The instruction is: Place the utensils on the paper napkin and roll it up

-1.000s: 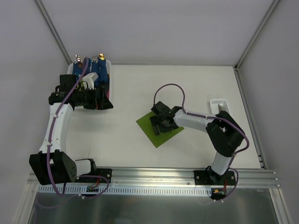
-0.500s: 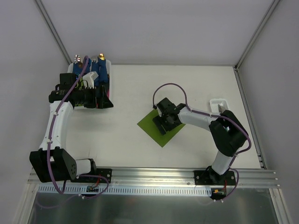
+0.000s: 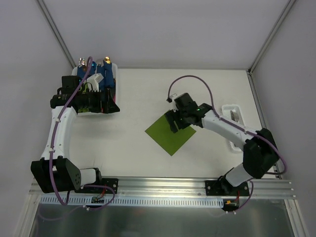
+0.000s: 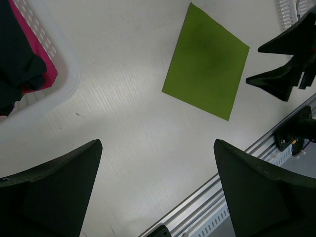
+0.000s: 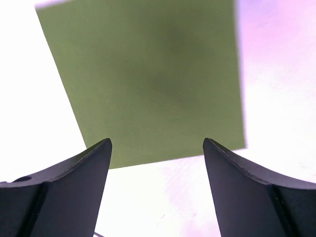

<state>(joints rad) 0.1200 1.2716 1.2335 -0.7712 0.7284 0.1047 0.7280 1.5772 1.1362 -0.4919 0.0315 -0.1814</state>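
Observation:
The lime-green paper napkin (image 3: 170, 134) lies flat on the table, also seen in the left wrist view (image 4: 206, 69) and the right wrist view (image 5: 148, 84). My right gripper (image 3: 176, 121) hangs open over the napkin's far corner with nothing between its fingers (image 5: 157, 142). Far to the left, my left gripper (image 3: 109, 106) stands open and empty beside the white basket (image 3: 114, 74), over bare table (image 4: 157, 144). Of the utensils, only a silvery bit (image 3: 235, 116) shows in the small white tray (image 3: 231, 106); the right arm hides the rest.
The white basket at the back left holds blue rolled bundles (image 3: 106, 76); its rim and a pink item (image 4: 42, 59) show in the left wrist view. An aluminium rail (image 3: 163, 185) runs along the near edge. Walls enclose the table.
My right gripper has risen and shifted slightly towards the napkin's far corner, its arm stretching out. More of the napkin now shows. The left arm has barely moved.

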